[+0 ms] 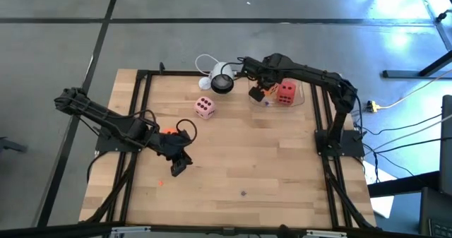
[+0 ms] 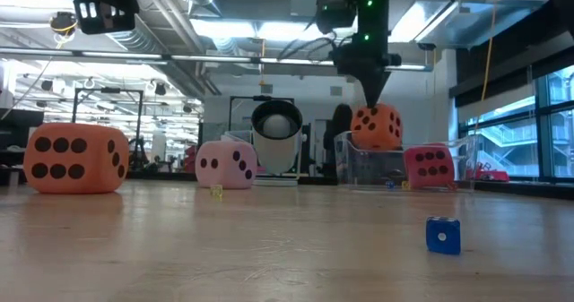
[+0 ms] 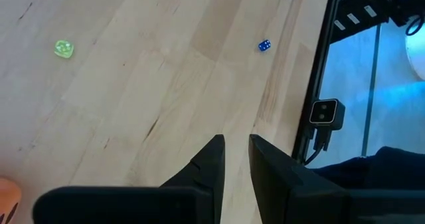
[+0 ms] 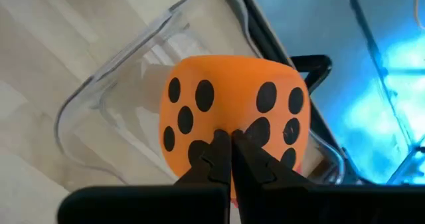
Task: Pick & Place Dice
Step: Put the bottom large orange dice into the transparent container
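Note:
My right gripper [image 4: 230,139] is shut on an orange die [image 4: 229,111] with dark dots, held in the air over the inside of a clear container [image 4: 126,84] at the table's far right. A red die [image 1: 287,92] rests on the floor of that container [image 1: 300,97]. A pink die [image 1: 205,108] sits on the wood left of it. A second orange die [image 2: 76,159] sits on the table beside my left arm. My left gripper [image 3: 236,151] hovers over bare wood at the near left, its fingers a narrow gap apart with nothing between them. My right gripper pinches the orange die's upper edge [image 4: 229,125], where two dotted faces meet, between its two fingertips. The fingers come steeply from above. The die hangs below them, tilted on its corner and lifted clear [image 2: 376,127] above the container's rim.
A white lamp with a black-rimmed shade stands at the far edge, between the pink die and the container. A tiny blue die [image 2: 443,235] and a tiny green one [image 3: 64,48] lie on the wood. A black frame [image 1: 141,104] borders the tabletop.

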`<action>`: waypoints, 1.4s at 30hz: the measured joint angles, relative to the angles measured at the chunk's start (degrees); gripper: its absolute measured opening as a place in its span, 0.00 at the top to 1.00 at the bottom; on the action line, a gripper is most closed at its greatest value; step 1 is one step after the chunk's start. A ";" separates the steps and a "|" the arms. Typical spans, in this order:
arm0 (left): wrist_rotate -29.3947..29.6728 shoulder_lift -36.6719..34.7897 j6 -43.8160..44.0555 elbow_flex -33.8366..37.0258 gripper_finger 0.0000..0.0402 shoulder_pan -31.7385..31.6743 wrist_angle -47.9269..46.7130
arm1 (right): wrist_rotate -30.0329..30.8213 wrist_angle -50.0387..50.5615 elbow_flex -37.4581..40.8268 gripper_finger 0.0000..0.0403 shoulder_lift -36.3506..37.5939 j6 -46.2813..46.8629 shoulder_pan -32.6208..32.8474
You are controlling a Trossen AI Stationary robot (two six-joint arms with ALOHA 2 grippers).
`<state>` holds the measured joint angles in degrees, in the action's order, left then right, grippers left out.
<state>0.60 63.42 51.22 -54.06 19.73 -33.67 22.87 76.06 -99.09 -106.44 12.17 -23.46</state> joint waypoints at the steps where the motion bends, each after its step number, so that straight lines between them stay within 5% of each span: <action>1: 0.00 0.00 -0.01 0.00 0.84 0.00 0.00 | 0.02 -0.29 0.00 1.00 -0.45 0.02 -0.08; 17: -0.15 0.00 0.39 0.00 0.84 0.00 0.00 | -1.02 -6.07 0.00 1.00 -9.21 -0.20 -0.45; 42: -0.19 0.00 1.08 0.00 0.84 0.00 0.00 | -4.52 -7.33 0.00 0.95 -9.59 -1.33 -1.43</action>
<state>0.42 63.42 52.30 -54.06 19.73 -33.67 18.35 68.73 -99.09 -116.03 10.84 -24.89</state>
